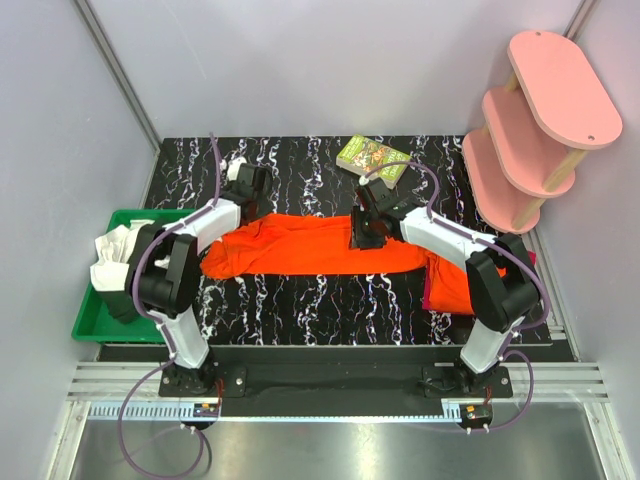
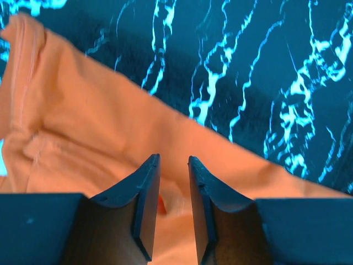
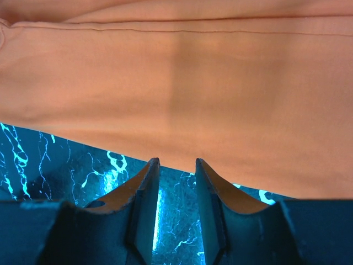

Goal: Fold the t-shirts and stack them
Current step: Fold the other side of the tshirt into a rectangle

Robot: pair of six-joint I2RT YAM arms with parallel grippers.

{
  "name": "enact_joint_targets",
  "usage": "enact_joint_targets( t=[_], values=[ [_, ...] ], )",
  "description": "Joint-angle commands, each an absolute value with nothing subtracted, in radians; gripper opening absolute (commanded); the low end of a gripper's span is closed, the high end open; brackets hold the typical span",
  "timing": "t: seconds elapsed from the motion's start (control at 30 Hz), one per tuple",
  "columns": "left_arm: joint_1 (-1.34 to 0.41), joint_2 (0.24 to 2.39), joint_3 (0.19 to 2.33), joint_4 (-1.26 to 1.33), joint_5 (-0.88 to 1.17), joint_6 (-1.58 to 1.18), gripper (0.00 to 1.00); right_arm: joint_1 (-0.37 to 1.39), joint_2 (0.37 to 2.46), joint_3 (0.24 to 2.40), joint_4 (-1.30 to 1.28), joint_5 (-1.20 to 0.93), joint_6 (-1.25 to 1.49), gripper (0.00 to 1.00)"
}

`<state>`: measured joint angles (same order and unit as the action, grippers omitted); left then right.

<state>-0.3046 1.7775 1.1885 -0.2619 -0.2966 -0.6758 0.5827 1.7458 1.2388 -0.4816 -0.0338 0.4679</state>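
Note:
A bright orange t-shirt lies stretched in a long band across the middle of the black marbled table. My left gripper is at its far left end. In the left wrist view my left gripper has its jaws narrowly apart, with the orange t-shirt below them. My right gripper is at the shirt's near edge. In the right wrist view my right gripper is open, tips at the hem of the orange t-shirt, bare table between them. A folded orange t-shirt on a magenta-red one lies under the right arm.
A green tray holding white cloth sits at the table's left edge. A green printed book lies at the back. A pink tiered shelf stands at the back right. Grey walls close in the sides.

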Motion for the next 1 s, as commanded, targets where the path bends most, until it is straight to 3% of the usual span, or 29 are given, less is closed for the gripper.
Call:
enact_joint_targets(
  t=[0.0, 0.13, 0.5, 0.63, 0.97],
  values=[
    [-0.287, 1.828, 1.282, -0.288, -0.319, -0.617, 0.34, 0.581, 1.694, 1.233, -0.453, -0.005, 0.477, 0.4],
    [-0.276, 1.841, 1.307, -0.321, -0.327, -0.618, 0.36, 0.581, 1.695, 1.23, -0.451, -0.005, 0.476, 0.4],
    [-0.279, 1.481, 0.993, -0.291, -0.374, -0.732, 0.41, 0.583, 1.712, 1.216, -0.419, -0.043, 0.5, 0.39],
    [-0.276, 1.503, 0.954, -0.293, -0.396, -0.75, 0.43, 0.581, 1.721, 1.224, -0.414, -0.054, 0.5, 0.39],
    [-0.245, 1.689, 1.093, -0.391, -0.492, -0.81, 0.41, 0.581, 1.706, 1.203, -0.416, -0.045, 0.495, 0.39]
  ],
)
